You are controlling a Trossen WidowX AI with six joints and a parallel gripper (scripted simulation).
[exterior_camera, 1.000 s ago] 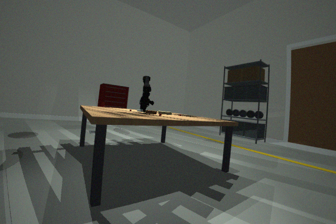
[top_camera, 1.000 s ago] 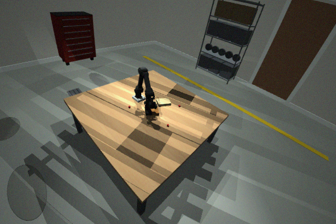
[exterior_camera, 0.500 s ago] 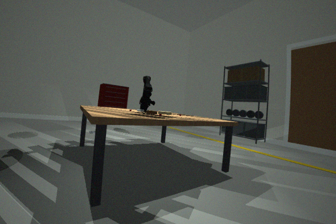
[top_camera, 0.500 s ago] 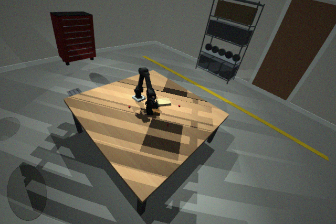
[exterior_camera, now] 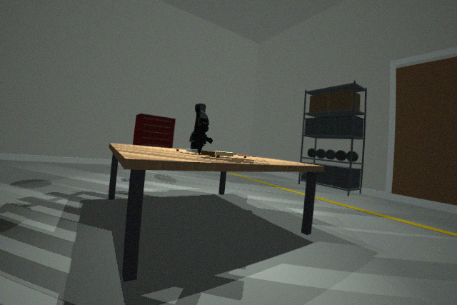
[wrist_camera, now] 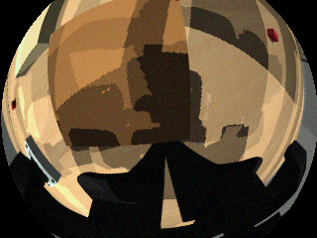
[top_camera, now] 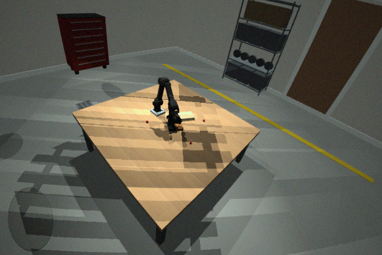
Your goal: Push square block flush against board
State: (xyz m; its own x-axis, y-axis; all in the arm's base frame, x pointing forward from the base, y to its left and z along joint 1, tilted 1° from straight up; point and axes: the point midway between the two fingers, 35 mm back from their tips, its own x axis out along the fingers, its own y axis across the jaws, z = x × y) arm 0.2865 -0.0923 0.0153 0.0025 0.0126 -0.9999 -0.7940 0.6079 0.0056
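Note:
The square orange-brown block (top_camera: 179, 126) (exterior_camera: 208, 153) (wrist_camera: 99, 69) lies flat on the table and fills the upper left middle of the wrist view, partly in shadow. The pale yellow board (top_camera: 187, 115) (exterior_camera: 224, 153) lies flat behind and to the right of it in the top view. One board corner shows at the upper left of the wrist view, close to the block; whether they touch I cannot tell. My gripper (exterior_camera: 200, 152) (wrist_camera: 163, 137) is shut and empty. Its tips are low at the block's near edge in the wrist view; contact is unclear. The arm partly hides the block in the top view.
Three small red cubes lie around the parts: one (top_camera: 147, 121) left of the arm, one (top_camera: 203, 120) right of the board, one (top_camera: 190, 142) in front of the block. The arm's white base plate (top_camera: 157, 111) is behind the block on the wooden table (top_camera: 148, 181).

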